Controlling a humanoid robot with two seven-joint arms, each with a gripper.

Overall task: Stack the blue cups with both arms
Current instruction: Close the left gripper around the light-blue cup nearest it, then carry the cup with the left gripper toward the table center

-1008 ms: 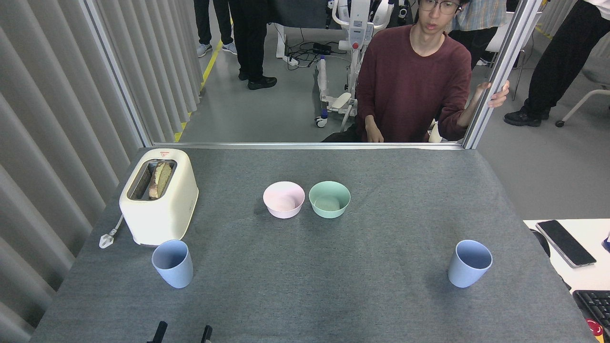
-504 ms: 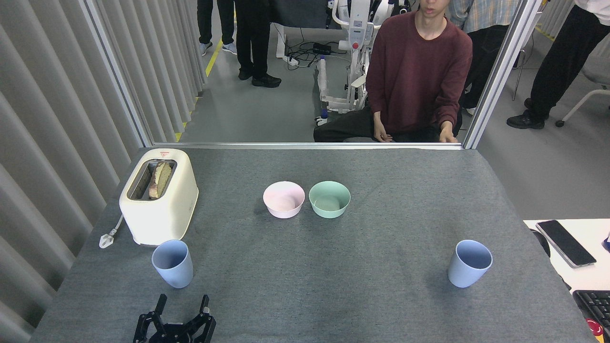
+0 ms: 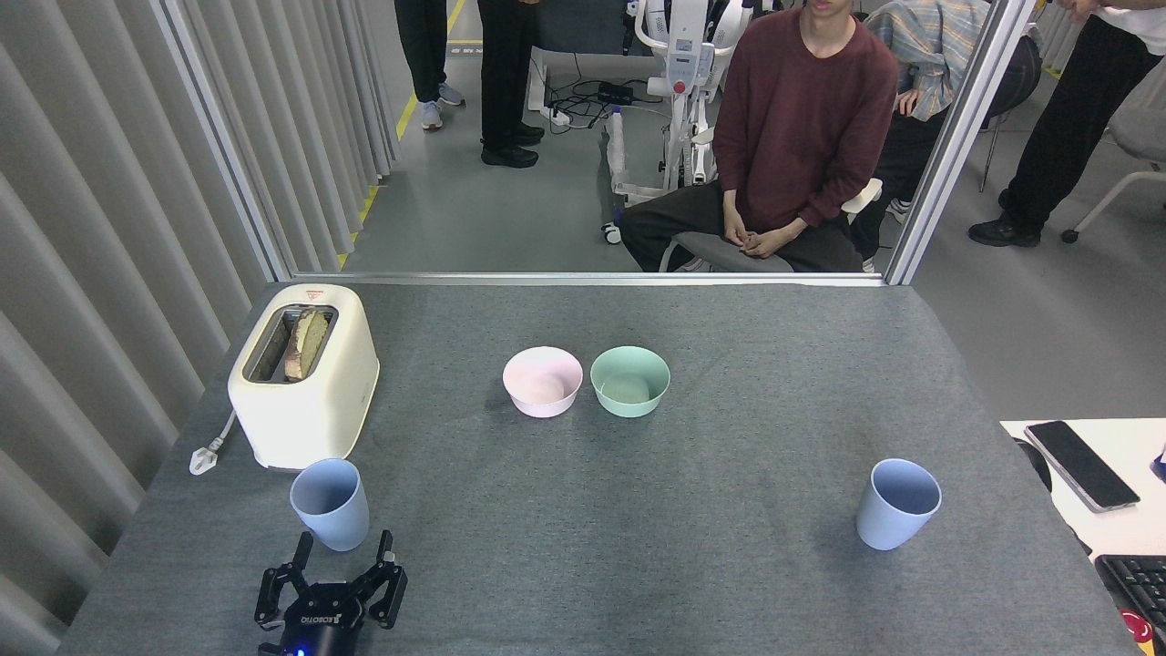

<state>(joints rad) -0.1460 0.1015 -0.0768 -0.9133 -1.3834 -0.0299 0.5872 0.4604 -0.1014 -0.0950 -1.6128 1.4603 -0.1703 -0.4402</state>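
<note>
Bright, even light falls from overhead, leaving only soft, faint shadows beside the cups (image 3: 330,504) and bowls (image 3: 543,382) on the grey table (image 3: 638,547). The view is sharp throughout, without glare; the curtain folds (image 3: 82,228) splay outward near the left edge.

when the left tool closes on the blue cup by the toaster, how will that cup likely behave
The left blue cup looks like thin matte plastic, so probably light and rigid, with fair grip. It is tall, narrows toward its base and stands empty, so a sideways nudge from the open left tool could tip it toward the toaster.
</note>
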